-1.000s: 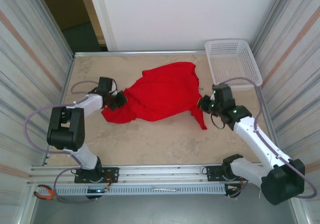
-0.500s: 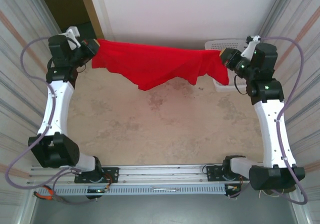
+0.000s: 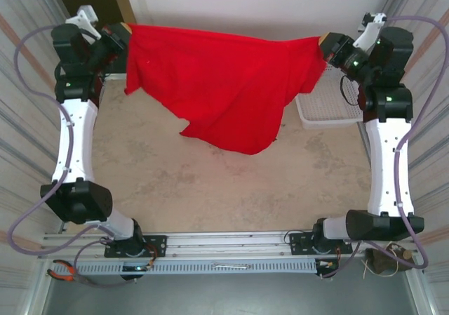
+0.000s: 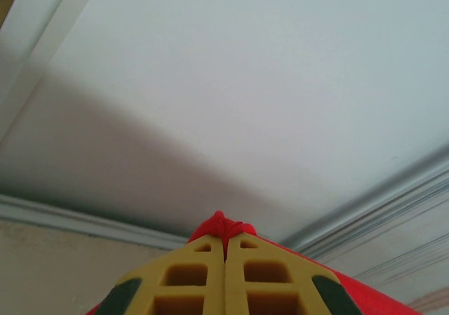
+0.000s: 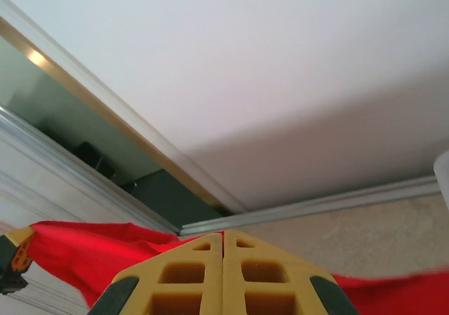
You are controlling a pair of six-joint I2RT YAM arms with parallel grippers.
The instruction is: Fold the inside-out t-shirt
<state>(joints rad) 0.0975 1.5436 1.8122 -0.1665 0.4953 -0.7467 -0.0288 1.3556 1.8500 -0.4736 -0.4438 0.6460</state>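
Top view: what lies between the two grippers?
The red t-shirt spans the whole stretch, pinched at one end by the left gripper and at the other by the right gripper, as the top view shows.

Left arm point(image 3: 72, 136) and right arm point(image 3: 385, 157) stretch high — left gripper point(image 3: 121, 36) and right gripper point(image 3: 327, 45), 2 pairs of jaws pressed together, pinch the inside-out t-shirt point(image 3: 224, 90).

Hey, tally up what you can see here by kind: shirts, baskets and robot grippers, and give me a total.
T-shirts: 1, the red t-shirt, hanging spread between the two grippers
Baskets: 1, the white mesh basket, partly behind the shirt
Grippers: 2, the left gripper and the right gripper, each shut on the shirt
Total: 4
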